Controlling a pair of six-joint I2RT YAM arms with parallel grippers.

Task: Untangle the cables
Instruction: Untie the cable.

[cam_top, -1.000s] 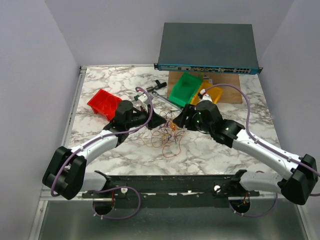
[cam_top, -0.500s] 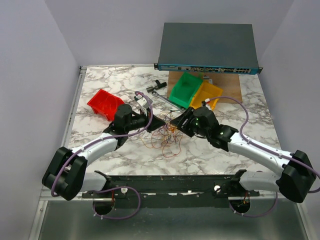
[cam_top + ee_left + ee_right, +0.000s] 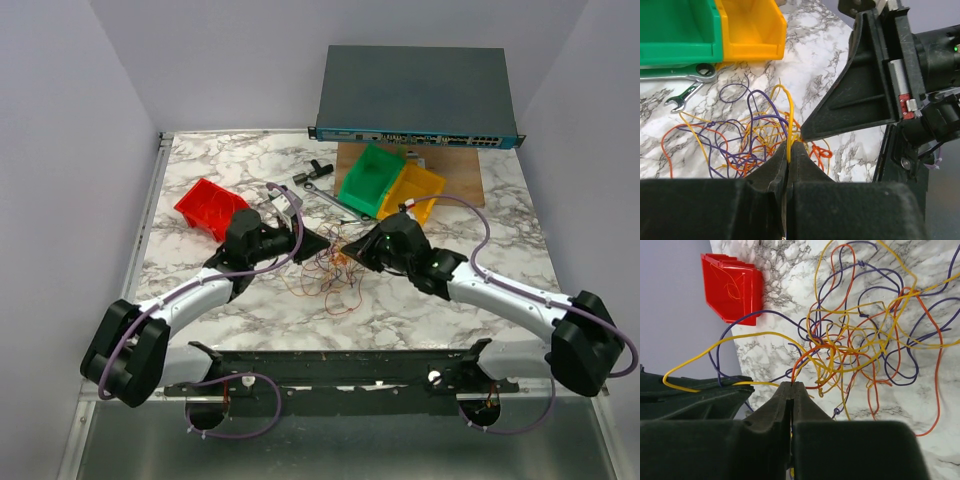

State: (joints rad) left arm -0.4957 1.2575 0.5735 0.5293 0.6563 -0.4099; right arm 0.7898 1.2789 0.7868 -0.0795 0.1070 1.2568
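Marble-patterned table (image 3: 440, 300) is carrying everything. A flat grey metal network switch (image 3: 415, 90) is sitting at the far edge. Three hard plastic bins with open tops are standing nearer:
- green bin (image 3: 370, 180)
- yellow bin (image 3: 420, 188), touching the green one
- red bin (image 3: 208, 208), well apart on the left

Bright steel wrenches (image 3: 330, 200) are lying just beside the green bin.

The cables (image 3: 325, 275) are lying mid-table between the two arms. They are hair-thin, glossy strands in orange, yellow and dark purple, looping over one another in a loose knot.

Left gripper (image 3: 790, 150): matte black wedge-shaped fingers are pressing together, pinching a yellow wire (image 3: 790, 117) that is arching up out of the seam.

Right gripper (image 3: 791, 386): fingers are likewise clenching at the edge of the tangle, with an orange strand running into the tip. The two grippers are facing each other tip to tip, nearly touching, over the far part of the tangle.
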